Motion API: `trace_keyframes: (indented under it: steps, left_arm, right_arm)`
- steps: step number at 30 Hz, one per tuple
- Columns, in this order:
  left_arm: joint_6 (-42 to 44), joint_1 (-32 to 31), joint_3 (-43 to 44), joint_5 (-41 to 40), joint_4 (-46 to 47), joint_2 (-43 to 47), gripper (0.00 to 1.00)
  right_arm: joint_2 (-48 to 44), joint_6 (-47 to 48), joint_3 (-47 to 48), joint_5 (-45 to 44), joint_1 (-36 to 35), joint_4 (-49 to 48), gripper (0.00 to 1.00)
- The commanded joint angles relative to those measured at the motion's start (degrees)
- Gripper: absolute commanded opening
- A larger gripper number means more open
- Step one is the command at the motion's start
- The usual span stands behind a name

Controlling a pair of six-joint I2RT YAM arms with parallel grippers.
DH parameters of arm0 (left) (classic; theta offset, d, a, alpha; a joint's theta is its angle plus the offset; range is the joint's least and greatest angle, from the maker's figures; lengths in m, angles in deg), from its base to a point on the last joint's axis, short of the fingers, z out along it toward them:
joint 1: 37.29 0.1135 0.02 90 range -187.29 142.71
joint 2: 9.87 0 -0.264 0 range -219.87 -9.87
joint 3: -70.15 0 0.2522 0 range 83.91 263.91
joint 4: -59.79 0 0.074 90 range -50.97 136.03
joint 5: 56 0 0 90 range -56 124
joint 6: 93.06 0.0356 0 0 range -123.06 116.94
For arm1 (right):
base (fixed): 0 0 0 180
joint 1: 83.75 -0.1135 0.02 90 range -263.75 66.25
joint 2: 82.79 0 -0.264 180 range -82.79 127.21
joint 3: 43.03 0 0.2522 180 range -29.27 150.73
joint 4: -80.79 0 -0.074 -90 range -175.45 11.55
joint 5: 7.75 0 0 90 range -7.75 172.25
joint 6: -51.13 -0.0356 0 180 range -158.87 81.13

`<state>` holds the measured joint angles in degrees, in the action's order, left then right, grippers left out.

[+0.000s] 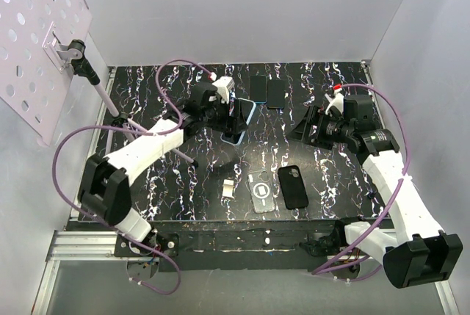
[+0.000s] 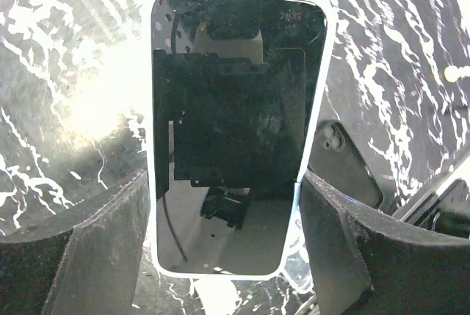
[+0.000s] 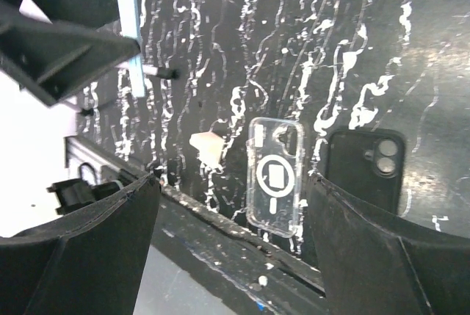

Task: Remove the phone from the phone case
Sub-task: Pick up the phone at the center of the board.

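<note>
Phone (image 2: pixel 235 131), dark screen toward the left wrist camera, seated in a pale-rimmed phone case (image 2: pixel 150 109); not yet separated. Position: apparently lifted off the counter (image 1: pixel 183 197) and tilted on edge, just toward twelve o'clock from the counter's centre in the top view. Holder: left hand (image 1: pixel 233 113), fingers pressed against the two long sides of the case, at nine and three o'clock of the screen. Right hand (image 3: pixel 231 183): fingers spread wide, gripping nothing, at three o'clock of the phone and apart from it

Hazards, judged:
- the grip bears on the case sides only, so a push on the phone could slide the whole item out of the left hand
- the squeeze across the long sides may clamp the case tighter on the phone and resist release
- a freed phone could drop onto the counter
- the right hand, closing in, could strike the left hand's fingers

Other stock: clear case (image 1: pixel 262 190) at six o'clock of the phone; black case (image 1: pixel 293 186) just beside it at three o'clock; small pale scrap (image 1: pixel 229 189) at its nine o'clock; two dark slabs (image 1: pixel 266 91) at one o'clock of the phone

Not legible: the back of the held case; whether its lower edge touches the counter; screen detail under reflections; whether the black case is empty; what the dark slabs are
</note>
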<state>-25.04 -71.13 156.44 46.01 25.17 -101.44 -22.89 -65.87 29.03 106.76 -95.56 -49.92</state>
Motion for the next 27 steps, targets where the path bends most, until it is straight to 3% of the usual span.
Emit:
trace_keyframes:
  steps: [1,9,15,19,23,27]
  left_arm:
    - [14.2,-3.8,-4.8,6.3,8.2,10.9,0.0]
    - [20.5,-7.5,-11.4,7.5,12.9,19.8,0.0]
    - [33.2,-8.5,-17.7,10.7,17.9,24.3,0.0]
    - [40.3,-8.5,-21.7,18.9,24.7,27.1,0.0]
    - [42.7,-8.4,-21.5,23.1,25.5,26.8,0.0]
    - [45.1,-8.4,-19.6,24.6,22.6,25.3,0.0]
  right_arm:
    - [0.1,-5.1,1.7,8.9,1.1,-4.8,0.86]
    - [1.2,-12.2,3.8,20.1,0.0,-11.9,0.85]
    - [1.8,-10.8,5.2,21.3,-1.8,-10.8,0.81]
    - [1.5,-11.0,6.4,21.7,-3.4,-11.1,0.8]
    - [1.4,-11.6,7.7,22.6,-4.2,-10.0,0.8]
    - [3.4,-6.7,10.6,18.0,-7.7,-3.5,0.8]
